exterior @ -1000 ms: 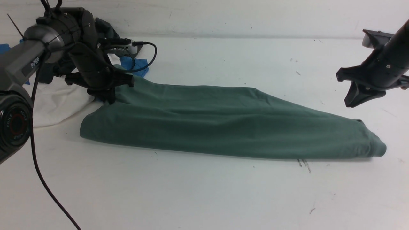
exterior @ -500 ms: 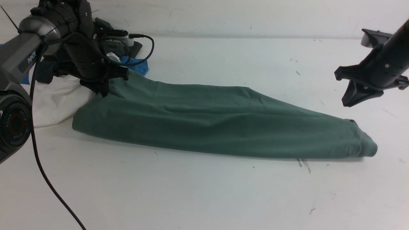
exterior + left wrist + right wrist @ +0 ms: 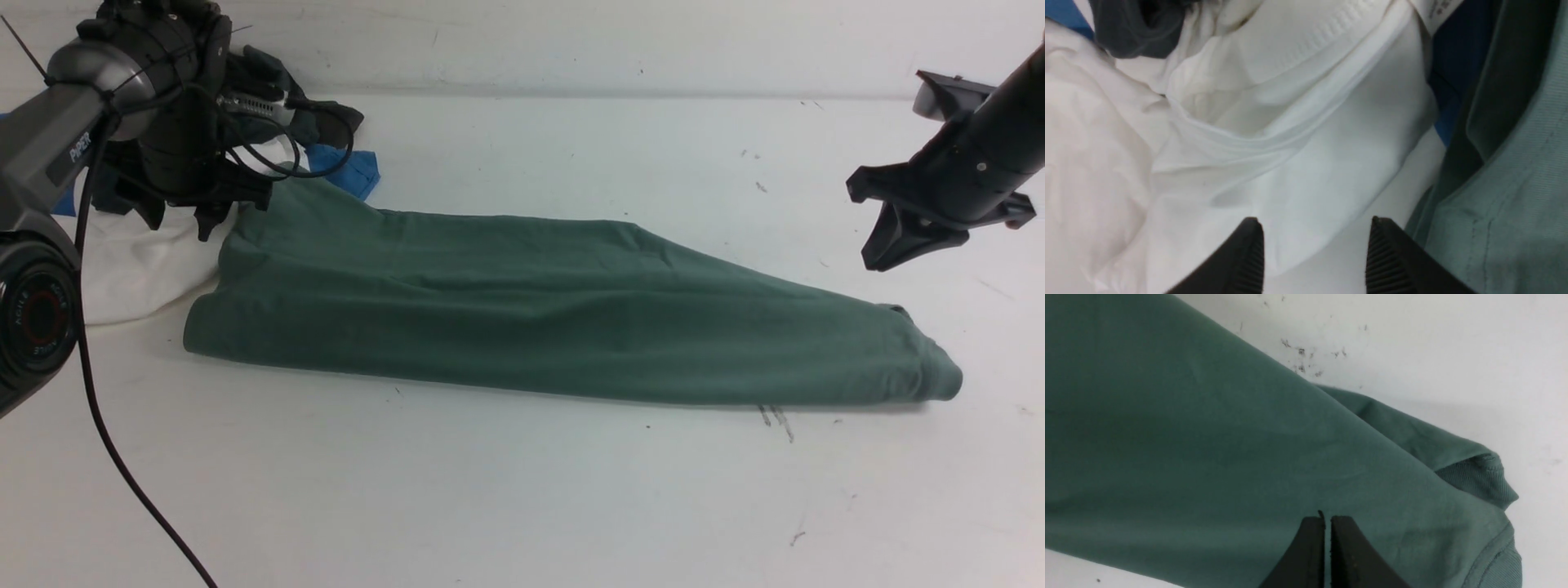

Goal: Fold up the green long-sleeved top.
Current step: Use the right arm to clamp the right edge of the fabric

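Beside the green long-sleeved top (image 3: 555, 310), our left gripper (image 3: 1314, 222) is spread wide over a white garment (image 3: 1290, 163). Above the top's other end, our right gripper (image 3: 1325, 518) is pinched closed.

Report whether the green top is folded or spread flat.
Folded: the green long-sleeved top lies in a long narrow band, doubled layers showing at its cuffed end.

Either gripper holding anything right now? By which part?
Nothing is held. Left gripper is open over the white garment; right gripper is shut, empty, above the green top.
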